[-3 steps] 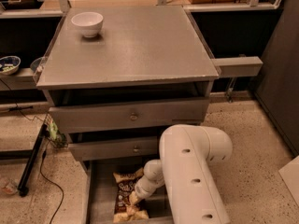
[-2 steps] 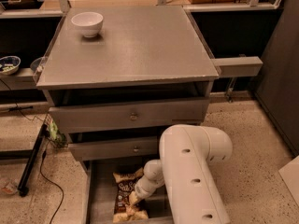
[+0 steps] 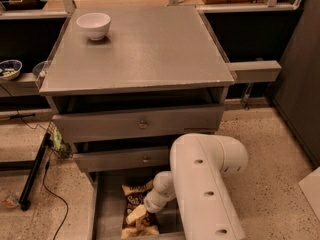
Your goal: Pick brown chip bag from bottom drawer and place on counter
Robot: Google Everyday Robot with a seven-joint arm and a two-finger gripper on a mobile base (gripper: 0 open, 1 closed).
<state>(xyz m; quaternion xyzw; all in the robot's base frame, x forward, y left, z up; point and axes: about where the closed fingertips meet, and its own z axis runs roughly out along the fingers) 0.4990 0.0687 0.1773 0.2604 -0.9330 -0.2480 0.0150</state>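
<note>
Camera view looked down on the cabinet, where the gripper (image 3: 136, 215) sat low inside the bottom drawer (image 3: 107, 215), at the end of the thick white arm (image 3: 205, 184) that reached down from the lower right. It rested right on top of the brown chip bag (image 3: 133, 199), over the bag's lower half, but whether it was parted or closed on the bag could not be told, since the wrist and the pale patch at its tip blurred together against the crinkled foil.

The bag lay lengthwise on the drawer floor, its upper tan end toward the cabinet and its lower end near the bottom edge of the view. Its white lettering showed just above and left of the gripper. Bare grey drawer floor showed to the bag's left.

Above, the two knobbed drawers (image 3: 142, 125) stood partly pulled out. The counter (image 3: 150, 49) held a white bowl (image 3: 93, 25) near its far left corner, well apart from the gripper and the bag.
</note>
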